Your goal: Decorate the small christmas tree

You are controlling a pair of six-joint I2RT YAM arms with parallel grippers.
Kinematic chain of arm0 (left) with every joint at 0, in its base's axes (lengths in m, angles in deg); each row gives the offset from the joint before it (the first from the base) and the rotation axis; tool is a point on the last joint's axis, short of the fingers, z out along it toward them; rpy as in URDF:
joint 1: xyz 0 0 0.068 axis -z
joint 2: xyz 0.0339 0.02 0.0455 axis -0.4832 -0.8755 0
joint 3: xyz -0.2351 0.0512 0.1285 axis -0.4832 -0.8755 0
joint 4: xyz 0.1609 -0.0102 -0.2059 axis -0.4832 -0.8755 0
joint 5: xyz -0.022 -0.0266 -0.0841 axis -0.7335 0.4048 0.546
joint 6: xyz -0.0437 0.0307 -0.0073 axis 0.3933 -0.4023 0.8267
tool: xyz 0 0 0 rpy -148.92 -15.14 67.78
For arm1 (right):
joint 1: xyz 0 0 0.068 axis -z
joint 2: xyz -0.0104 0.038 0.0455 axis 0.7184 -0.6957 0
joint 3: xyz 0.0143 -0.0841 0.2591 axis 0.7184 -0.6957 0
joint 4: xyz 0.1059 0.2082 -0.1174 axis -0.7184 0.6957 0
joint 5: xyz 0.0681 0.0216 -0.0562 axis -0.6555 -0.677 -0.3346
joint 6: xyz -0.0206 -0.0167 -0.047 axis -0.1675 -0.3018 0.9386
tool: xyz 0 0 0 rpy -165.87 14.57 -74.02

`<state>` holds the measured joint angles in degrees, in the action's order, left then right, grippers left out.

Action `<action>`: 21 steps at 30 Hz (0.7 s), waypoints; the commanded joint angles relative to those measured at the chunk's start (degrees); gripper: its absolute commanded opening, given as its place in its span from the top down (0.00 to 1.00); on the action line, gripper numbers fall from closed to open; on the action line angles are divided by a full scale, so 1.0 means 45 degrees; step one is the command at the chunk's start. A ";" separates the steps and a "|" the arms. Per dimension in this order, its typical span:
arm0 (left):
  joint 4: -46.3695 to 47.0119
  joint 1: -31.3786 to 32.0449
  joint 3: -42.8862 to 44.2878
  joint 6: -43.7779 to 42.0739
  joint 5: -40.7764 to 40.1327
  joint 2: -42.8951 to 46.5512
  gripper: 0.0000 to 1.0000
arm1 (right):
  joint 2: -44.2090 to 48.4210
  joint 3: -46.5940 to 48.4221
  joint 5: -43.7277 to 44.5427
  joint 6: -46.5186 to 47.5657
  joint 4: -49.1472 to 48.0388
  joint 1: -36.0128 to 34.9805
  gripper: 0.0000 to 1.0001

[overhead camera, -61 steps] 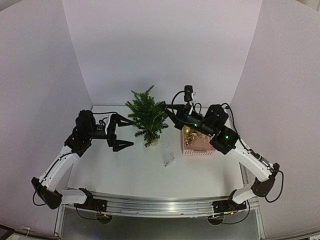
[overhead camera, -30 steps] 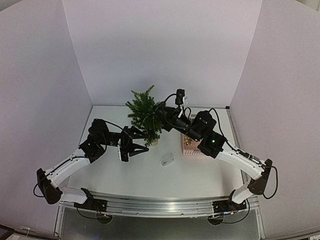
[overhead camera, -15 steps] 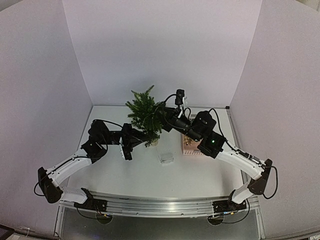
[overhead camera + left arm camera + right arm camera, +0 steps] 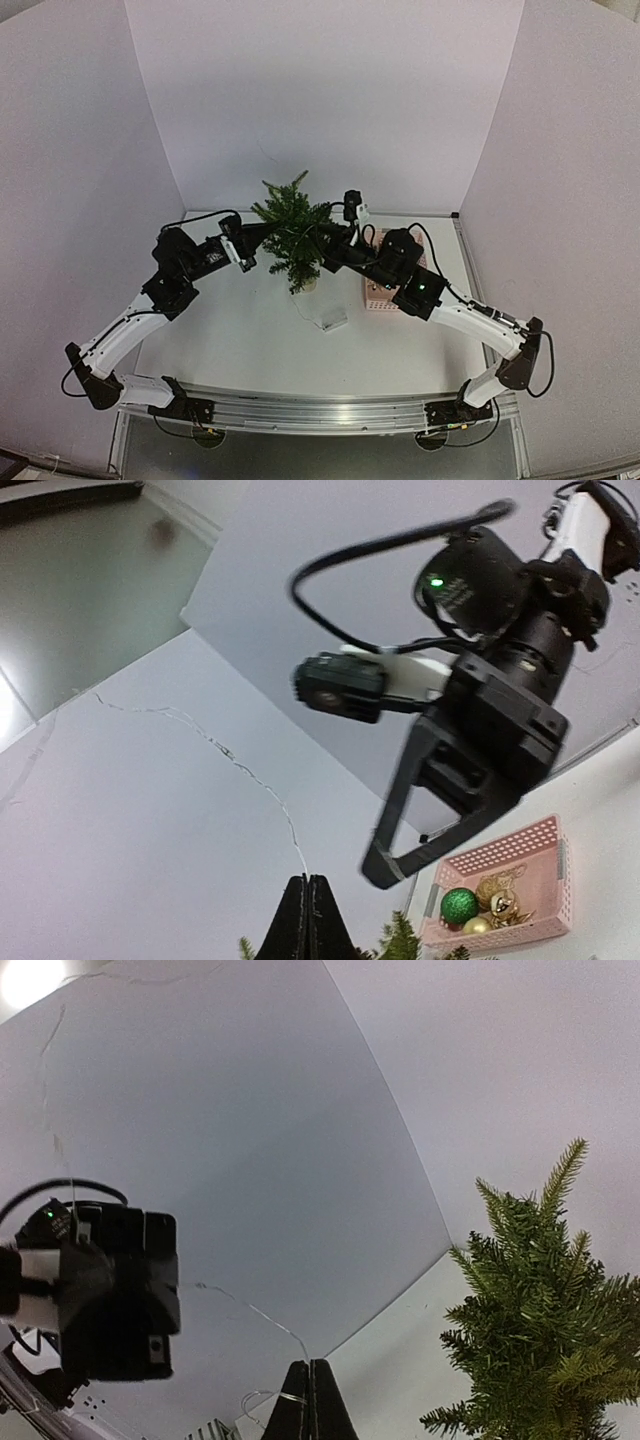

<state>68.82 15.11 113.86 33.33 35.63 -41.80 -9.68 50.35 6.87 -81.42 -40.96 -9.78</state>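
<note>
The small christmas tree (image 4: 295, 238) stands upright at the back middle of the table, and it fills the right side of the right wrist view (image 4: 540, 1310). My left gripper (image 4: 256, 243) hangs at the tree's left side, shut on a thin wire (image 4: 230, 760) that runs up and away from its tip (image 4: 307, 878). My right gripper (image 4: 325, 240) is at the tree's right side, also shut (image 4: 310, 1363) on the thin wire (image 4: 250, 1308), with a loop of wire around its fingers.
A pink basket (image 4: 392, 292) sits right of the tree, under the right arm, and holds green and gold baubles (image 4: 462, 905). A clear plastic piece (image 4: 331, 318) lies on the table in front of the tree. White walls close in the table on three sides.
My left gripper has shut on the wire in front of the tree, then risen and moved back to the tree's left side. The right gripper has shifted slightly left, still shut.
</note>
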 commanded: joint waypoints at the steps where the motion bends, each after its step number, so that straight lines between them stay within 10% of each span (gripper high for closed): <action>1: -0.1744 -0.0743 0.1720 0.2757 -0.2414 0.0341 1.00 | -0.0089 0.1497 0.0721 0.2060 0.0879 -0.0064 1.00; 21: -0.2122 -0.3468 0.2036 0.4540 -0.3912 0.0194 1.00 | -0.3633 0.5978 0.1914 0.6852 0.1705 -0.0046 1.00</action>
<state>58.14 1.61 122.57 52.36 21.96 -41.65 -23.72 72.93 14.27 -53.48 -33.61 -10.35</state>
